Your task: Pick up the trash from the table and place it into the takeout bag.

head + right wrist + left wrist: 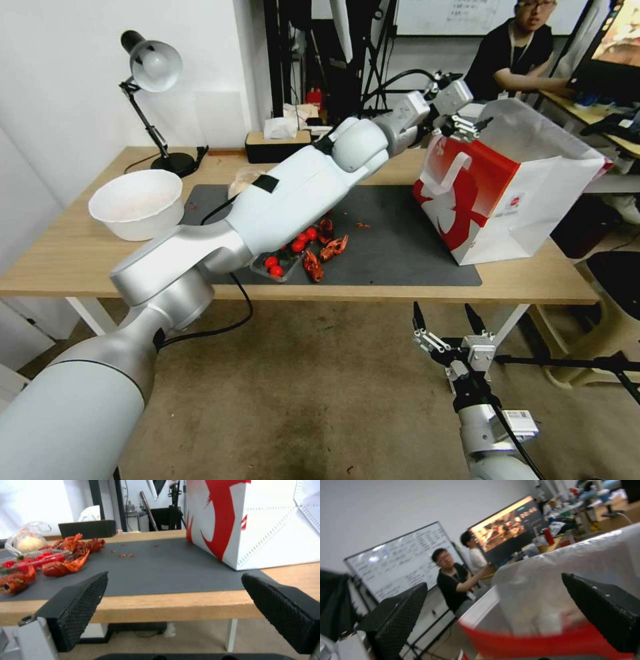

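Head cam looks down on table (pixel 80 260); R wrist cam in front of edge; both see takeout bag (pixel 507 200).

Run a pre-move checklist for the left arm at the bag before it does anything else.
1. Left end effector over the takeout bag mouth: ok, it sits at the bag's near top edge.
2. Left fingers open and holding nothing: ok.
3. Bag upright on the table: ok, standing at the grey mat's right end.
4. Trash left to collect: not ok, crayfish shells, a tray of red tomatoes and a clear bag with a pale bun remain.
5. Right end effector out of the way: ok, open, in front of the table's front edge.
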Controlling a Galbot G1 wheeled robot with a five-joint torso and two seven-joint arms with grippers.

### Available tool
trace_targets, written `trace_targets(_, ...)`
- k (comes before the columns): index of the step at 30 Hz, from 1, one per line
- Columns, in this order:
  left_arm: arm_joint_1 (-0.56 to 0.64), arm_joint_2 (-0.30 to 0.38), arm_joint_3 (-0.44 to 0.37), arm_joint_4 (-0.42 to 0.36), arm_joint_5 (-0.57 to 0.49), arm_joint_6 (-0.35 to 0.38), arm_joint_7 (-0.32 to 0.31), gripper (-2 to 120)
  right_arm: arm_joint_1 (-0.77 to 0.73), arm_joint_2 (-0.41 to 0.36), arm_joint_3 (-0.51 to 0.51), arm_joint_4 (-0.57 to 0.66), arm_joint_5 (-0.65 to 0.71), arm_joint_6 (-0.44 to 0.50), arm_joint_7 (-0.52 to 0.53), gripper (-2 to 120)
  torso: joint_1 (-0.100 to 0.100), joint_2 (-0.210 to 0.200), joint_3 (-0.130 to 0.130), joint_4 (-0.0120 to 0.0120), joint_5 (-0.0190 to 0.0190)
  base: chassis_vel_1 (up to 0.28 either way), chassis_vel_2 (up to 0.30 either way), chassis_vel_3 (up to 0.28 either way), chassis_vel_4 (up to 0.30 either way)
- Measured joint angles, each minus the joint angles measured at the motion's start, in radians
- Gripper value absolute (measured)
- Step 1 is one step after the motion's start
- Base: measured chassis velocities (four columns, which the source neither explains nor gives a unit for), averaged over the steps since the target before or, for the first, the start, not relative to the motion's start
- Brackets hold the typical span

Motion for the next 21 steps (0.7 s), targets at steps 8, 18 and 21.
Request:
trace_targets(8, 0.152, 0.158, -0.129, -0.193, -0.053, 0.09, -0.086, 100, -0.012, 0.001, 0.004, 0.02, -0.006, -0.005, 0.001, 100, 0.0, 0.0, 0.0, 0.0003, -0.0002, 0.0, 0.0, 0.0, 0.0)
trace_targets(18, 0.39, 0.331, -0.286, -0.405, -0.079, 0.127, -0.137, 100, -0.021, 0.007, 0.0, 0.04, -0.026, -0.012, 0.002, 100, 0.0, 0.0, 0.0, 0.0003, -0.0002, 0.0, 0.0, 0.0, 0.0)
trace_targets(21, 0.497, 0.379, -0.349, -0.488, -0.081, 0.134, -0.157, 100, -0.021, 0.01, -0.003, 0.045, -0.032, -0.018, 0.003, 100, 0.0, 0.0, 0.0, 0.0003, 0.0002, 0.0, 0.0, 0.0, 0.0)
